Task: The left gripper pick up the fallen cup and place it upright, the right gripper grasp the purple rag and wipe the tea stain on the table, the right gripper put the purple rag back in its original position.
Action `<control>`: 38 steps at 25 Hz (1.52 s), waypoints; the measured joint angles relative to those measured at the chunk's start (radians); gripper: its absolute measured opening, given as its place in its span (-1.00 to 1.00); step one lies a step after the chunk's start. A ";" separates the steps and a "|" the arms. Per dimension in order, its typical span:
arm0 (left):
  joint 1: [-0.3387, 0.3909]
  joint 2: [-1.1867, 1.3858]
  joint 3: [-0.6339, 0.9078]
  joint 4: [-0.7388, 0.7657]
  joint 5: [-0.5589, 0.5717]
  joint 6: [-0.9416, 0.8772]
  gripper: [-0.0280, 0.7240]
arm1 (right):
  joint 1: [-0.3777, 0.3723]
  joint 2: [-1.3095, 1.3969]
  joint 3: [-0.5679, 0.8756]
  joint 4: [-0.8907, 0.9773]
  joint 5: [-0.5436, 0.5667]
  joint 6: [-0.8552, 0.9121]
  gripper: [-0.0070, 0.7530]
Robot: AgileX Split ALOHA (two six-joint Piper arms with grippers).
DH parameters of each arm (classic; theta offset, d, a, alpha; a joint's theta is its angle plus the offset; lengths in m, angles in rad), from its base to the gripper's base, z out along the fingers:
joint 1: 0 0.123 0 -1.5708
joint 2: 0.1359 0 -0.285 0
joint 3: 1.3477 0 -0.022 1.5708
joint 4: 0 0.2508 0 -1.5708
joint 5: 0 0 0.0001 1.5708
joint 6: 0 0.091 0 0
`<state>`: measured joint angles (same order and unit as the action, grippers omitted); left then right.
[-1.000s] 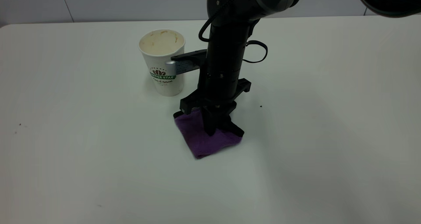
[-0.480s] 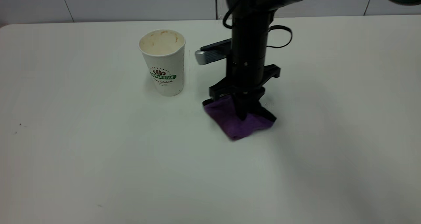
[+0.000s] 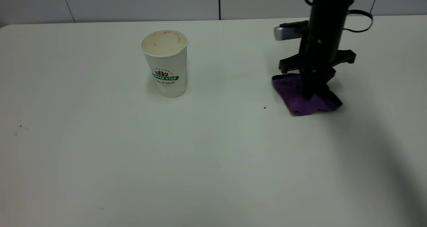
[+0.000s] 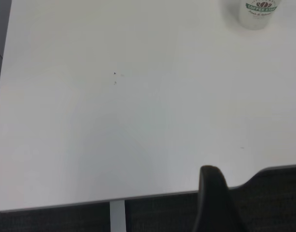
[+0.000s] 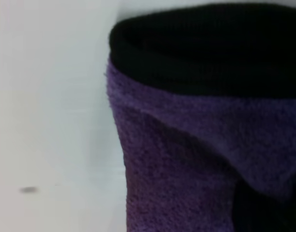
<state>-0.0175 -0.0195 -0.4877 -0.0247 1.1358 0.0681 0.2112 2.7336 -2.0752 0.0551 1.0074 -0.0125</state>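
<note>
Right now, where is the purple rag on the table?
In the exterior view the purple rag lies at the table's right side, under the right gripper that pinches it, far right of the upright cup.

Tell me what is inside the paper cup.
The cup stands upright on the table. Its inner wall shows brownish tea stains near the rim. No liquid is visible, but the bottom is hidden by the near wall.
</note>
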 joint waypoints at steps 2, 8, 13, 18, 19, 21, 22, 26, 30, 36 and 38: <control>0.000 0.000 0.000 0.000 0.000 0.000 0.32 | -0.044 0.000 0.000 -0.004 0.015 0.003 -0.83; 0.000 0.000 0.000 0.000 0.000 0.000 0.32 | -0.125 0.001 0.000 -0.023 0.076 0.003 -0.82; 0.000 0.000 0.000 0.000 0.000 0.000 0.32 | -0.125 0.001 0.000 -0.035 0.083 -0.012 -0.73; 0.000 0.000 0.000 0.000 0.000 0.000 0.32 | -0.115 -0.013 0.001 -0.063 0.099 -0.016 -0.32; 0.000 0.000 0.000 0.000 0.000 0.000 0.32 | -0.115 -0.020 0.004 -0.067 0.106 -0.016 -0.22; 0.000 0.000 0.000 0.000 0.000 0.000 0.32 | -0.114 -0.047 0.011 -0.073 0.130 -0.019 -0.04; 0.000 0.000 0.000 0.000 0.000 0.000 0.32 | -0.113 -0.071 0.011 -0.076 0.143 -0.026 0.04; 0.000 0.000 0.000 0.000 0.000 0.000 0.32 | -0.092 -0.197 0.011 -0.078 0.186 -0.085 0.21; 0.000 0.000 0.000 0.000 0.000 -0.001 0.32 | -0.063 -0.326 0.011 -0.065 0.197 -0.108 0.22; 0.000 0.000 0.000 0.000 0.000 0.000 0.32 | -0.041 -0.541 0.038 0.004 0.209 -0.120 0.20; 0.000 0.000 0.000 0.000 0.000 0.000 0.32 | -0.038 -0.630 0.082 0.014 0.212 -0.120 0.19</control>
<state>-0.0175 -0.0195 -0.4877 -0.0247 1.1358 0.0679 0.1732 2.1038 -1.9927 0.0688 1.2190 -0.1327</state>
